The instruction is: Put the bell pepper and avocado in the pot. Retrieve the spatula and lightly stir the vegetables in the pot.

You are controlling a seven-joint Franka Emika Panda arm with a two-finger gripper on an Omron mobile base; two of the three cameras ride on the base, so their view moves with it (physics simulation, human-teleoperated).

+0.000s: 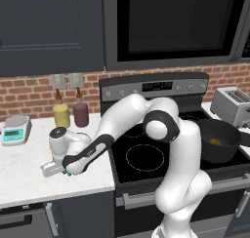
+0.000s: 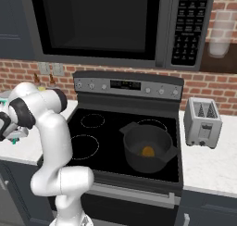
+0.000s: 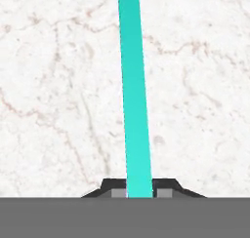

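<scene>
White marble tabletop (image 1: 29, 173) left of a black stove (image 1: 146, 156); red brick wall, dark cabinets, microwave above. One scale (image 1: 15, 129), two bottles (image 1: 71, 112), one toaster (image 2: 202, 122), one pot (image 2: 148, 148) with an orange spot inside, well to the right of the jaws. Gripper (image 1: 66, 172) low over the tabletop, jaws clenched on the spatula (image 3: 134, 110), whose teal handle runs straight ahead from between them.

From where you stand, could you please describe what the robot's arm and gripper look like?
The arm is glossy white, built of thick rounded segments with dark grey-black bands and round caps at the joints. No cables show. The gripper has a white hand and two small dark fingertips with pale grey pads.
</scene>
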